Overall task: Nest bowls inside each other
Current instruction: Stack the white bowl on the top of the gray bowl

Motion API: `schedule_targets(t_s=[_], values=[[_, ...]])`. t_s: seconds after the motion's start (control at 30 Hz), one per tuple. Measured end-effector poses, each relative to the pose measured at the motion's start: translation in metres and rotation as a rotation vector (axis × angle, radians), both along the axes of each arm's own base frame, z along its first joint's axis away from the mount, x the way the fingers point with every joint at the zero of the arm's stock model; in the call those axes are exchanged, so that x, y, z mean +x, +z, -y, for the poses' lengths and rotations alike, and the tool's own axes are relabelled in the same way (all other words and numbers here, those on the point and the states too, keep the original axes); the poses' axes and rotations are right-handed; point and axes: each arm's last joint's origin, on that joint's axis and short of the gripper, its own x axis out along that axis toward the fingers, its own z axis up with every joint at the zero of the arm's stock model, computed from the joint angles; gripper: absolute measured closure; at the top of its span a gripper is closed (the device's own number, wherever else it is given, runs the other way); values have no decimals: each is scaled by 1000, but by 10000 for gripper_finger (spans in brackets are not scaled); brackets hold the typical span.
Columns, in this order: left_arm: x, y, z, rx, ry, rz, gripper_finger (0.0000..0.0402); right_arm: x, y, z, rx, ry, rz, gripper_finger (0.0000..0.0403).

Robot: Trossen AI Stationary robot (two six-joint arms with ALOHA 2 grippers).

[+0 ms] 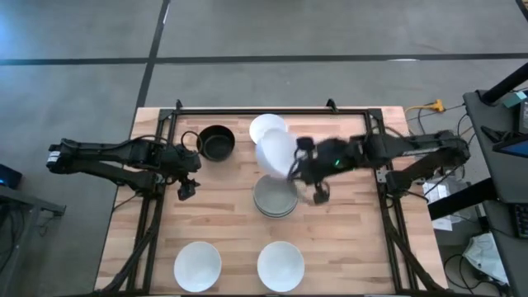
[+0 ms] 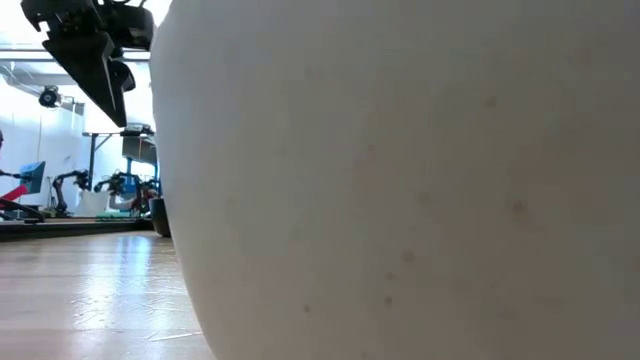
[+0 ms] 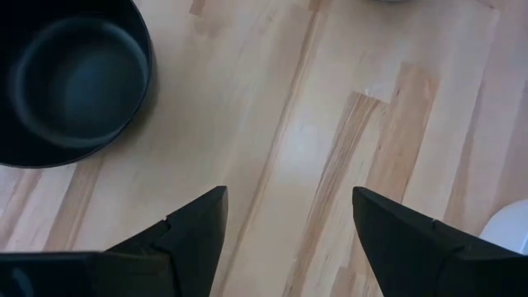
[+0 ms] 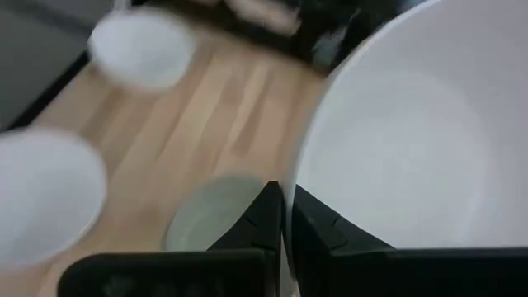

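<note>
1. Already nested: pale grey-green stack of round bowls (image 1: 275, 198) at table centre.
2. In progress: right gripper (image 1: 295, 162) pinching rim of tilted white round bowl (image 1: 275, 153), held above that stack.
3. Left gripper (image 1: 186, 188) released, idle near black bowl (image 1: 216, 143).
4. Remaining: black bowl, rear white bowl (image 1: 266, 126), two front white bowls (image 1: 197, 266).

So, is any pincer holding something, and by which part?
The right pincer grips a white bowl by its rim, above the grey-green stack. The left pincer is open, holding nothing.
</note>
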Motion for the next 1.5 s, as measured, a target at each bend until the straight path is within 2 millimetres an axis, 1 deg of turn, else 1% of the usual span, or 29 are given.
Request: schedule_targets(t_s=[0.1, 0.17, 0.23, 0.33, 0.43, 0.53, 0.67, 0.8, 0.93, 1.17, 1.3, 1.4, 1.5], values=[[0, 0, 0, 3, 1, -1, 157, 10, -12, -12, 28, -21, -132, 394], [0, 0, 0, 3, 1, -1, 157, 15, -18, -20, 2, 17, -181, 394], [0, 0, 0, 6, 0, 0, 157, 19, -23, -29, -35, 85, -196, 394], [0, 0, 0, 15, 1, 1, 157, 26, -31, -38, -53, 131, -215, 394], [-1, 0, 0, 14, 5, 0, 157, 32, -45, -47, -79, 153, -264, 394], [-1, 0, 0, 15, 5, -4, 157, 38, -60, -59, -132, 215, -307, 394], [-1, 0, 0, 15, 6, -10, 157, 45, -77, -71, -147, 266, -356, 394], [-4, -1, -1, 15, 7, -38, 157, 49, -91, -73, -169, 256, -425, 394], [-6, -2, -1, 16, 6, -62, 157, 53, -106, -76, -144, 223, -498, 394], [-8, -3, -1, 35, -32, -86, 157, 60, -124, -80, -126, 170, -552, 394], [-8, -3, -1, 44, -52, -87, 157, 59, -120, -79, -136, 92, -535, 394], [-9, -3, -1, 54, -73, -88, 157, 59, -114, -78, -122, 64, -508, 394], [-9, -3, -1, 65, -93, -88, 157, 59, -114, -78, -109, 50, -496, 394]])
